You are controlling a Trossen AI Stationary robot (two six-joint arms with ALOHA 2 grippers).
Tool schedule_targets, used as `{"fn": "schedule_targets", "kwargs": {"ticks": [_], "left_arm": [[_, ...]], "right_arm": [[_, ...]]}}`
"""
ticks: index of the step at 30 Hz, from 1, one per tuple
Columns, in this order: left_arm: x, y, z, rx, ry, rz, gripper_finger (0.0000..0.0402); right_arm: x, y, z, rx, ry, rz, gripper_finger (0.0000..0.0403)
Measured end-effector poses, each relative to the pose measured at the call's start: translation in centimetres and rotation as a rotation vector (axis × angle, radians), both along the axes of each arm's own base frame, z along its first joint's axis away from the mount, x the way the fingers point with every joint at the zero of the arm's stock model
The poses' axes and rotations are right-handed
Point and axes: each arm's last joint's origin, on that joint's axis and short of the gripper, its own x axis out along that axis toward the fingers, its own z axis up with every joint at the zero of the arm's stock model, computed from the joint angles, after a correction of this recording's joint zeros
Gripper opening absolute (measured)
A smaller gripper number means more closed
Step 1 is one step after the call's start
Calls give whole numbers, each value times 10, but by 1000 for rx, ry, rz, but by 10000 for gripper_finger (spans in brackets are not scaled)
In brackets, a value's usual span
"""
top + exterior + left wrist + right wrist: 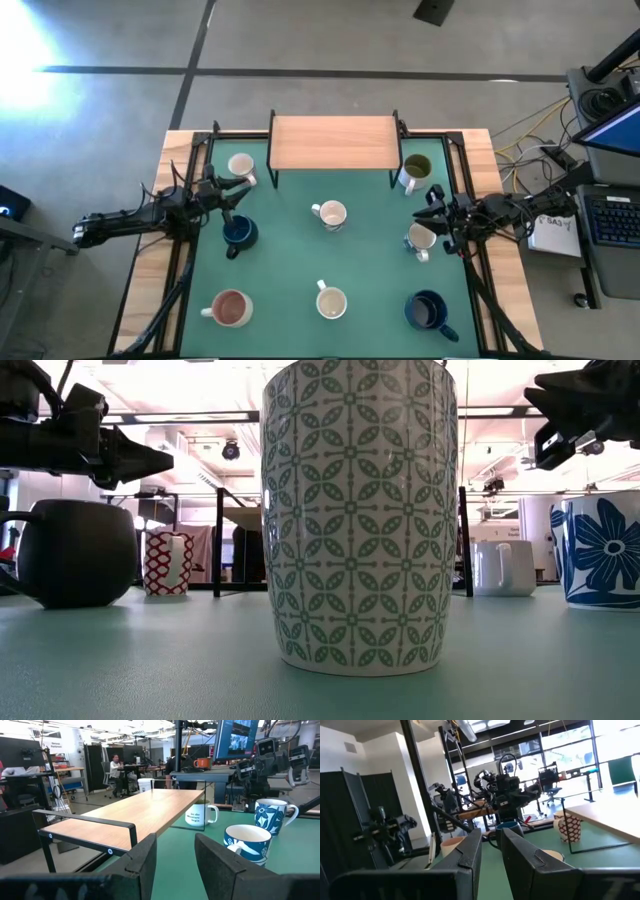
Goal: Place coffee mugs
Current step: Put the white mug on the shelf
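Eight mugs stand upright on the green mat (300, 260). There are two dark blue ones (238, 233) (428, 310), a pink-brown one (230, 308), an olive-green one (413, 170), and white or cream ones (240, 167) (330, 215) (330, 300) (421, 238). My left gripper (232, 190) (175, 855) hovers open above the mat, between the far-left white mug and the dark blue mug. My right gripper (432, 205) (491, 850) hovers open, between the olive-green mug and the right white mug.
A wooden shelf on a black frame (333, 142) stands at the table's far middle. In the low view a green-patterned mug (360, 510) fills the foreground, with a dark mug (75, 550) to its left. Cables and a laptop lie beyond the table's right edge.
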Motion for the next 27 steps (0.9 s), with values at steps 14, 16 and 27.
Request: {"fn": "schedule_targets", "kwargs": {"ticks": [14, 16, 27], "left_arm": [[0, 0, 0, 0, 0, 0, 116], [0, 0, 0, 0, 0, 0, 116], [0, 0, 0, 0, 0, 0, 116]], "right_arm": [[-2, -3, 8, 169, -73, -32, 63], [-2, -3, 8, 175, -73, -40, 63], [-5, -4, 16, 266, -154, -48, 63]]}}
